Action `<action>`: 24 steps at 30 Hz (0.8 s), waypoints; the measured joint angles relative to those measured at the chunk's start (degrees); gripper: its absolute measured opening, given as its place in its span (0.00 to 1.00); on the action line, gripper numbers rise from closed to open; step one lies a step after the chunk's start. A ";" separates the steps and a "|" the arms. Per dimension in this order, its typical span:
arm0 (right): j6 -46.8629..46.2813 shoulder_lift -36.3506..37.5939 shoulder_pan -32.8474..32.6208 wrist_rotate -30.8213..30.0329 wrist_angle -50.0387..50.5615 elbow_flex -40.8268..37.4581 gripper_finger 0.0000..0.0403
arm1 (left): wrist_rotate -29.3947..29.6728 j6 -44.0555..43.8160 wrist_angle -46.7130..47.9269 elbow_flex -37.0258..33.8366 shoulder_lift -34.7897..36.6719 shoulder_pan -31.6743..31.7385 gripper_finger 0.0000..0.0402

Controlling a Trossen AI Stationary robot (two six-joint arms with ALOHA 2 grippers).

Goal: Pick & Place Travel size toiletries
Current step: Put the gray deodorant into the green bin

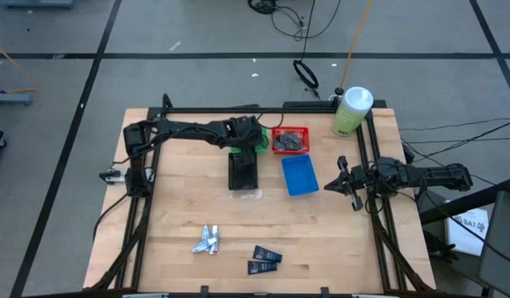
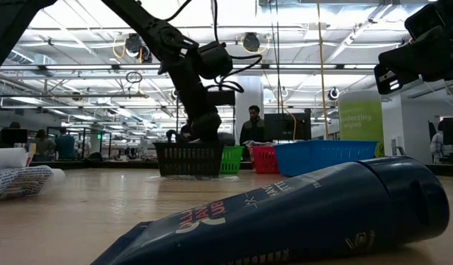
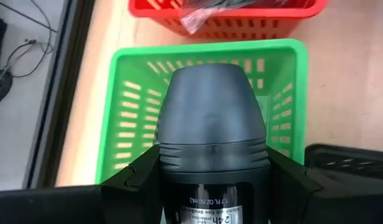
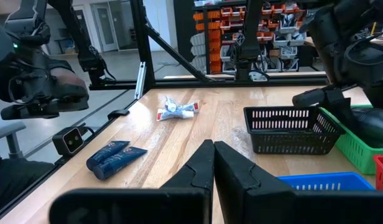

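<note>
left claw [image 3: 210,186] clamped on a dark roll-on w/ grey cap [image 3: 211,118], held right over the green bin [image 3: 129,93]. right claw [image 4: 213,163] pinched shut, nothing in it, at worktop's [image 1: 189,207] right edge. silver tubes [image 1: 208,241] & navy packets [image 1: 264,259] lie near front edge.

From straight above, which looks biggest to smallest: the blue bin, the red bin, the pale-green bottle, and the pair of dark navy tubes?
1. blue bin
2. red bin
3. pale-green bottle, close to the red bin, so unsure
4. dark navy tubes, smallest even as a pair
</note>
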State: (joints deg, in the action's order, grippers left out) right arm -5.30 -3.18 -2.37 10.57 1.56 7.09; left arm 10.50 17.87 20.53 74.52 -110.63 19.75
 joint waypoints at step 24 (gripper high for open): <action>0.00 0.00 0.02 0.00 0.00 0.00 0.01 | 5.06 -0.07 -0.29 0.02 0.16 -0.86 0.76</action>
State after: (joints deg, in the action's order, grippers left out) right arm -5.30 -3.18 -2.35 10.57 1.56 7.09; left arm 15.56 17.79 20.25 74.54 -110.47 18.89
